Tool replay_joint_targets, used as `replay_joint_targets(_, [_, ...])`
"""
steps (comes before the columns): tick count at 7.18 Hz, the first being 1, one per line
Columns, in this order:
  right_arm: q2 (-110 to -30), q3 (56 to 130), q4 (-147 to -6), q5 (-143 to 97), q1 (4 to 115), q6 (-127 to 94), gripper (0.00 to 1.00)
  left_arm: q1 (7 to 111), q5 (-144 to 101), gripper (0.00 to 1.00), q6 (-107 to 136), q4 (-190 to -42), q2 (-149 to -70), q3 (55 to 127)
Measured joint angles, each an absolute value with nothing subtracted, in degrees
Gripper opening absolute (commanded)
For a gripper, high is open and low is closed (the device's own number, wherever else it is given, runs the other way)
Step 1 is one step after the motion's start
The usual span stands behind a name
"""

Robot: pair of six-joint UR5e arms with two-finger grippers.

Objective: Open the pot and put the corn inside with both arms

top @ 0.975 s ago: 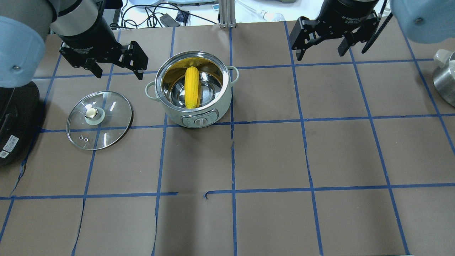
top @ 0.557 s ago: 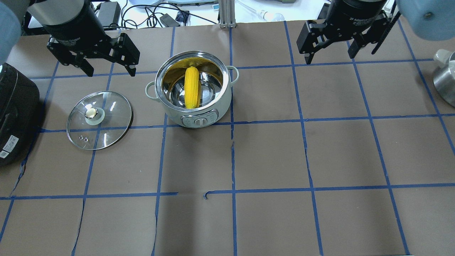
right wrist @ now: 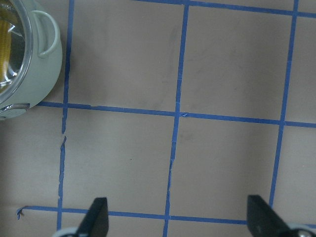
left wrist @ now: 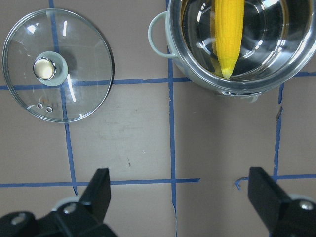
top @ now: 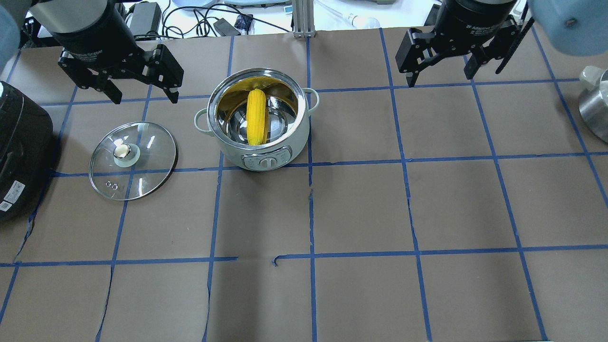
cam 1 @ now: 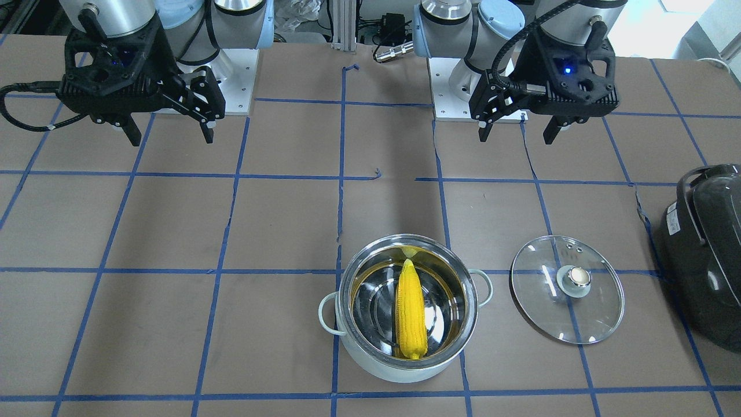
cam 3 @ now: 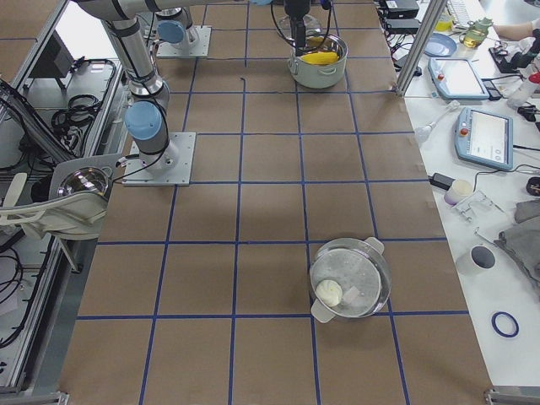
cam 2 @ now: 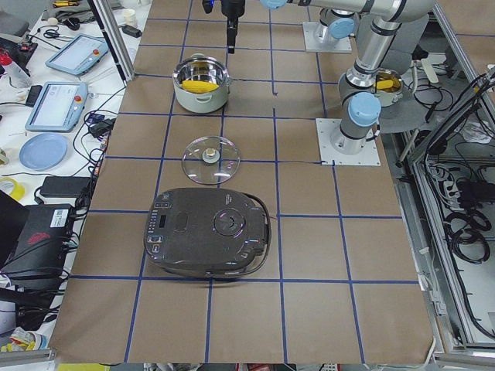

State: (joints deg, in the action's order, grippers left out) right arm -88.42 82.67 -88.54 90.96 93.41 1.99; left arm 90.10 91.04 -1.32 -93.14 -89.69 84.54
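The pale mint pot (top: 297, 142) stands open, left of the table's middle. The yellow corn (top: 256, 116) lies inside it, leaning on the steel wall. It also shows in the front view (cam 1: 410, 310) and in the left wrist view (left wrist: 228, 34). The glass lid (top: 147, 166) lies flat on the table to the pot's left, knob up. My left gripper (top: 145, 97) is open and empty, raised beyond the lid. My right gripper (top: 441, 78) is open and empty, raised well to the right of the pot. The pot's edge (right wrist: 44, 64) shows in the right wrist view.
A dark rice cooker (top: 19, 152) sits at the table's left edge, close to the lid. A steel pot (top: 596, 109) stands at the right edge. Cables and gear lie beyond the far edge.
My left gripper has barely moved. My right gripper has shifted a little right. Both stay open. Pot, corn and lid have not moved.
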Motion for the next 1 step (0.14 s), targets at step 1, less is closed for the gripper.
replay_joint_targets(1, [-88.42,82.69,-88.58,90.89,93.42,1.96,1.00,90.11,91.17,1.00,-1.32,-93.10,-89.60,84.62])
